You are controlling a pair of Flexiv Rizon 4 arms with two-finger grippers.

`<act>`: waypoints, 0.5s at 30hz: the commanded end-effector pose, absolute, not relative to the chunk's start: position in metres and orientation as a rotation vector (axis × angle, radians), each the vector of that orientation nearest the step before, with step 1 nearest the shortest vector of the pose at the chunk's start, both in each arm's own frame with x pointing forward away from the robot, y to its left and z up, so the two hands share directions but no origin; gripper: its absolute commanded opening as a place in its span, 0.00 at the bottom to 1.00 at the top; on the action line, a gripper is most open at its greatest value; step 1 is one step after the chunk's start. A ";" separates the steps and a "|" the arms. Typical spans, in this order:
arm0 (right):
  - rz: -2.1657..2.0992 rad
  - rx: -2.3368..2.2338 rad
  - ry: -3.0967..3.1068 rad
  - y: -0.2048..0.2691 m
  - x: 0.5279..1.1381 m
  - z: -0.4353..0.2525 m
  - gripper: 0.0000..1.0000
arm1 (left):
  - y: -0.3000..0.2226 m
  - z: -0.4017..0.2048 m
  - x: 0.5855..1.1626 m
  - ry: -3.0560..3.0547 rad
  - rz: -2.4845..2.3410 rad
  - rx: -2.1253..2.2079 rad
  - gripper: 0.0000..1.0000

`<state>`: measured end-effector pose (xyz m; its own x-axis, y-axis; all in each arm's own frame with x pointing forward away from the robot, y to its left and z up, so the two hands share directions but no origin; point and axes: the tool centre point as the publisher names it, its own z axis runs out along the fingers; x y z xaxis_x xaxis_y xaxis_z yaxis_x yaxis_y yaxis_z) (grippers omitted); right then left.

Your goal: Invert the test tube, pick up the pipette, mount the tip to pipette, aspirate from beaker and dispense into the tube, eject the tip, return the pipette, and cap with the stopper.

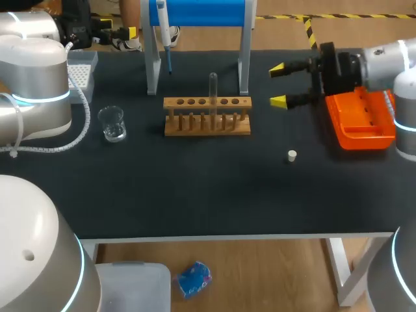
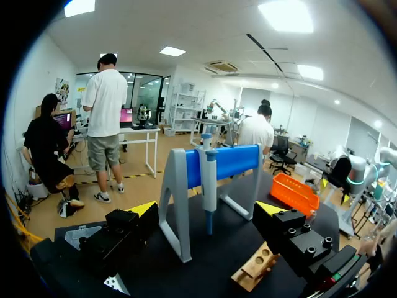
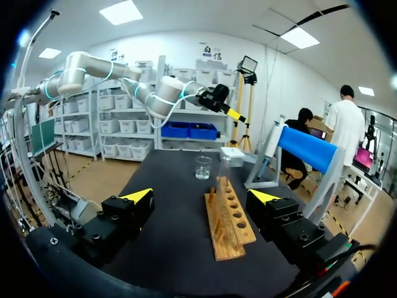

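My right claw (image 1: 278, 84) hangs wide open and empty near the wooden rack (image 1: 207, 116), facing the test tube (image 1: 212, 90) standing upright in it. My left claw (image 2: 206, 210) is spread wide too, before the pipette (image 2: 209, 180) hanging on its blue stand (image 2: 232, 161). The tube is thin and clear (slippery, I judge). Closing off-centre could knock it askew or drag the rack, and a loose grip could let it slide out when turned. The stopper (image 1: 292, 155) lies loose on the surface (image 1: 195, 195) nearby.
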<state>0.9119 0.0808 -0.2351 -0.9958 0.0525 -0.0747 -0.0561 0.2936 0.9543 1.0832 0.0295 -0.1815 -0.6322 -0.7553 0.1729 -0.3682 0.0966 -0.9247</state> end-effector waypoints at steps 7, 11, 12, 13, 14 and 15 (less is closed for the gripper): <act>1.832 -0.047 2.482 0.087 0.919 -0.247 1.00 | 0.030 -0.182 1.083 2.035 -1.549 -1.106 1.00; 1.832 -0.047 2.482 0.087 0.919 -0.247 1.00 | 0.027 -0.168 1.061 2.069 -1.558 -1.019 1.00; 1.832 -0.047 2.482 0.087 0.919 -0.247 1.00 | 0.024 -0.163 1.047 2.079 -1.551 -0.989 1.00; 1.832 -0.047 2.482 0.087 0.919 -0.247 1.00 | 0.020 -0.158 1.033 2.089 -1.561 -0.961 1.00; 1.832 -0.047 2.482 0.087 0.919 -0.247 1.00 | 0.017 -0.155 1.023 2.097 -1.569 -0.940 1.00; 1.832 -0.047 2.482 0.087 0.919 -0.247 1.00 | 0.011 -0.151 1.004 2.117 -1.561 -0.904 1.00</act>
